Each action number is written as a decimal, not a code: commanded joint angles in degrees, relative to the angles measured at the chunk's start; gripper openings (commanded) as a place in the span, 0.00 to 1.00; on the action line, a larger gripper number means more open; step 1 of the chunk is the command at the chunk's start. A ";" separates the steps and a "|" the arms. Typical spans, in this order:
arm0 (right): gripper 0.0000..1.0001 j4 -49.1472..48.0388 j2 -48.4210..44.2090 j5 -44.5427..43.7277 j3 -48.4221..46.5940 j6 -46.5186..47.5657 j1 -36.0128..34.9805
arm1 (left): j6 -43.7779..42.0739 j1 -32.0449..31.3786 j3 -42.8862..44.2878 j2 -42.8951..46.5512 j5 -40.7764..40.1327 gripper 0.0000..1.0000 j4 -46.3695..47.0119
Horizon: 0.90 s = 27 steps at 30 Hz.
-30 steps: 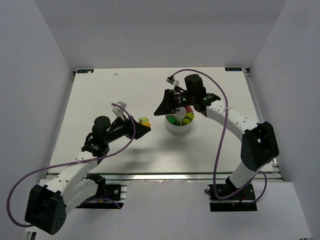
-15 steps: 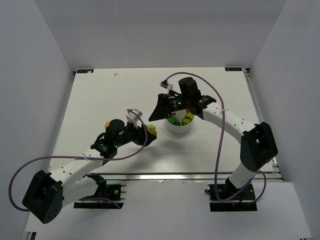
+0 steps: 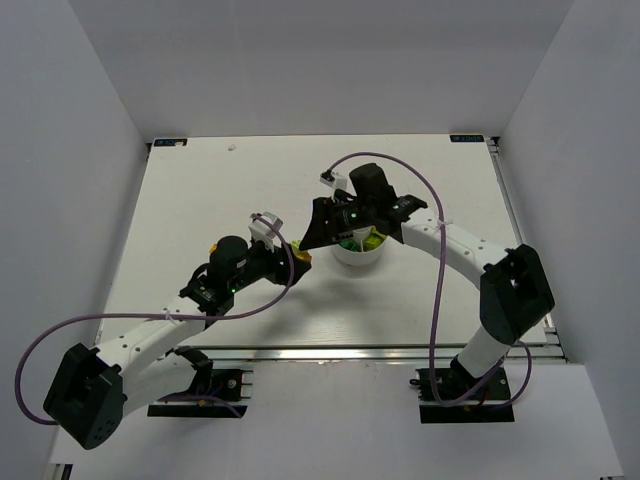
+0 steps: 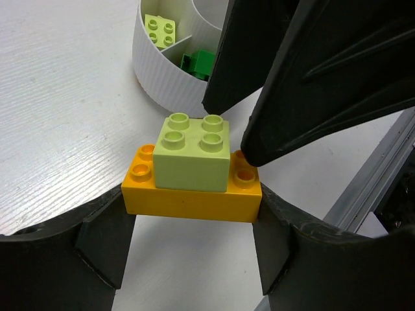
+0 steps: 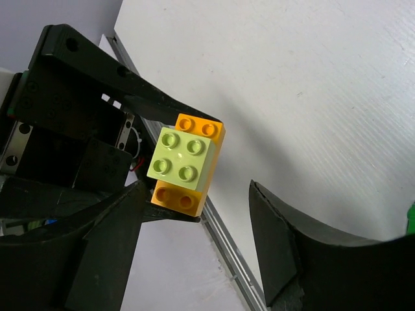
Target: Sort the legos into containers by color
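From above, the left gripper [image 3: 294,259] is just beside the left side of the white divided dish [image 3: 360,259], and the right gripper [image 3: 318,228] hangs over the left rim of the dish, very near the left one. In the left wrist view, the left jaws pinch an orange lego [image 4: 191,197] by its two ends, above the table [image 4: 58,129]. A pale green lego [image 4: 193,152] is stuck on its top. One black finger [image 4: 305,97] of the right gripper stands at the right end of this stack, touching or almost touching, I cannot tell which. Behind, the dish holds a second pale green lego [image 4: 160,29] in one wedge and a dark green lego [image 4: 202,63] in the next wedge. In the right wrist view, the right jaws are spread wide and grip nothing, and the stack lies beyond them, nearer to the finger on the left side of the picture
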<state>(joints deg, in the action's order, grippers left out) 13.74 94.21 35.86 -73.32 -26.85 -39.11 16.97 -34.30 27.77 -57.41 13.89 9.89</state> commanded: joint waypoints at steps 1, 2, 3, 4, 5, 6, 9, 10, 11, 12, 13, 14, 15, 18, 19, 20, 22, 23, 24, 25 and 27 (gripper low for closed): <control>0.69 -0.64 -0.70 -1.14 -1.30 0.49 -0.88 | -0.45 -0.32 1.76 1.25 -0.71 0.24 0.22; 0.69 -0.90 -0.52 -1.05 -1.47 0.40 -1.31 | -0.27 -0.32 1.59 1.25 -0.62 0.24 0.48; 0.69 -1.08 -0.35 -1.05 -1.56 0.22 -1.49 | -0.19 -0.32 1.59 1.25 -0.62 0.24 0.57; 0.68 -1.34 -0.26 -0.96 -1.91 0.05 -1.67 | -0.01 -0.32 1.50 1.25 -0.62 0.24 0.74; 0.68 -1.52 -0.17 -0.96 -2.09 -0.04 -2.10 | -0.01 -0.32 1.50 1.25 -0.62 0.24 0.74; 0.68 -1.61 -0.08 -0.96 -2.27 -0.22 -2.37 | -0.01 -0.32 1.50 1.16 -0.62 0.24 0.74; 0.67 -1.78 0.09 -1.05 -2.79 -0.31 -3.07 | -0.01 -0.32 1.50 1.33 -0.62 0.24 0.66; 0.67 -1.78 0.18 -1.05 -2.88 -0.31 -3.34 | -0.01 -0.32 1.50 1.42 -0.71 0.24 0.66; 0.66 -1.78 0.27 -1.40 -2.88 -0.39 -3.34 | 0.08 -0.32 1.50 1.42 -0.71 0.24 0.66; 0.66 -1.78 0.36 -1.58 -2.88 -0.48 -3.34 | 0.08 -0.32 1.50 1.51 -0.79 0.24 0.66; 0.64 -1.87 0.36 -1.93 -2.88 -0.66 -3.43 | 0.25 -0.32 1.41 1.42 -0.71 0.24 0.74; 0.64 -1.96 0.53 -2.02 -2.80 -1.01 -3.34 | 0.34 -0.32 1.50 1.51 -0.71 0.24 0.74; 0.62 -2.05 0.71 -2.19 -2.79 -1.27 -3.34 | 0.34 -0.32 1.41 1.51 -0.71 0.24 0.74; 0.58 -2.92 1.06 -2.46 -2.79 -2.15 -3.43 | 0.43 -0.32 1.41 1.60 -0.71 0.24 0.74; 0.55 -3.01 1.15 -2.46 -2.88 -2.33 -3.34 | 0.43 -0.32 1.41 1.60 -0.71 0.24 0.57; 0.54 -3.19 1.23 -2.37 -2.97 -2.33 -3.43 | 0.34 -0.32 1.50 1.68 -0.62 0.24 0.57; 0.50 -3.28 1.41 -2.37 -3.32 -2.50 -3.34 | 0.34 -0.32 1.50 1.60 -0.71 0.24 0.57; 0.50 -3.28 1.58 -2.37 -3.32 -2.50 -3.43 | 0.34 -0.32 1.41 1.68 -0.71 0.24 0.66; 0.50 -3.37 1.67 -2.46 -3.50 -2.59 -3.43 | 0.34 -0.32 1.41 1.68 -0.62 0.24 0.66; 0.47 -3.45 1.76 -2.54 -3.50 -2.59 -3.43 | 0.34 -0.32 1.50 1.60 -0.71 0.24 0.74; 0.42 -3.89 1.76 -2.63 -3.50 -2.59 -3.43 | 0.43 -0.32 1.41 1.51 -0.36 0.24 0.83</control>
<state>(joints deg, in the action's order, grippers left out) 12.08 95.85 33.80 -74.24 -29.15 -42.19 17.34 -34.30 27.79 -57.30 13.21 9.69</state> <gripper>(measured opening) 0.448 0.754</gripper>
